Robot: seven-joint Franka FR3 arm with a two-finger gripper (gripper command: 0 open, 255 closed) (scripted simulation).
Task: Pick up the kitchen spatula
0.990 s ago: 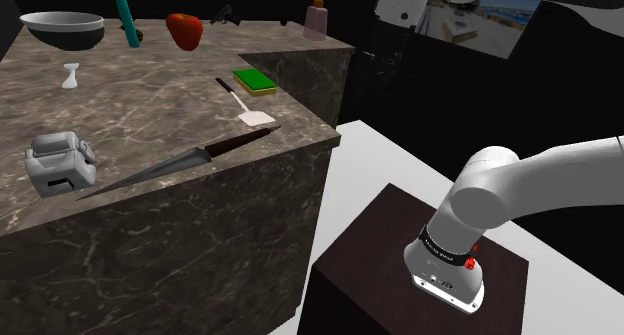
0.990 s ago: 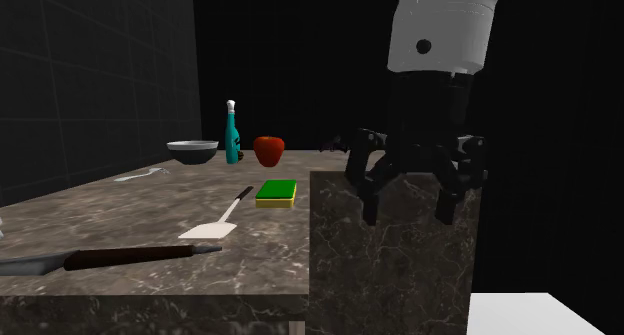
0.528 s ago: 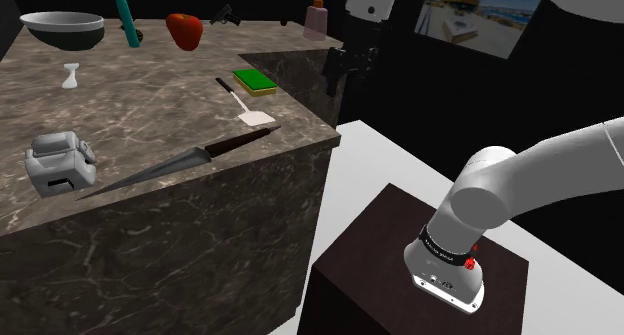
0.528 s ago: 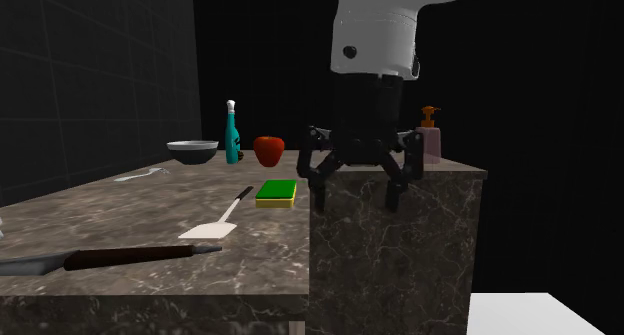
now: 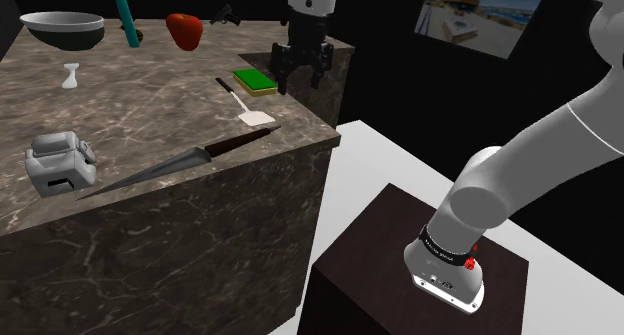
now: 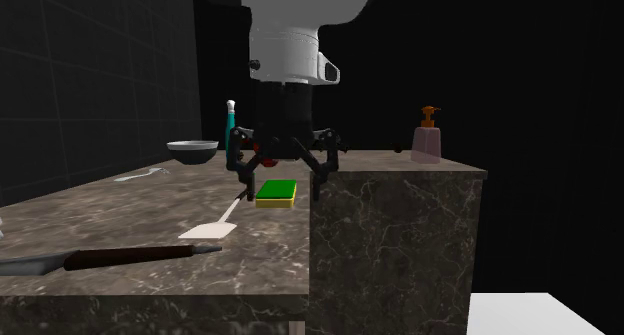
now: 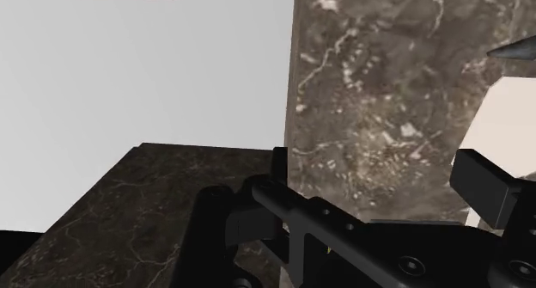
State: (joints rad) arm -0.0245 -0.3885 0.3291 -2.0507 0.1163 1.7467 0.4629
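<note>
The kitchen spatula [image 5: 247,104] lies flat on the dark marble counter [image 5: 150,113], its white blade toward the counter's near edge and its thin dark handle pointing away. In the second exterior view the spatula [image 6: 219,223] lies in front of a green sponge [image 6: 276,191]. My black gripper [image 5: 302,80] hangs open above the sponge [image 5: 254,79], at the edge of the raised counter block, a short way beyond the spatula's handle end. Seen from the second exterior view, the gripper [image 6: 283,189] has its fingers spread wide with nothing between them. The wrist view shows a pale blade [image 7: 508,123] past the gripper.
A long knife [image 5: 190,158] lies near the counter's front edge beside the spatula's blade. A grey toaster [image 5: 60,161], bowl [image 5: 62,28], teal bottle [image 5: 125,13] and red fruit [image 5: 184,30] stand farther off. A soap dispenser [image 6: 428,138] tops the raised block [image 6: 400,233].
The gripper has swung to the shoulder view's left, from beyond the raised block to above the green sponge, staying open. Nothing on the counter has moved.
</note>
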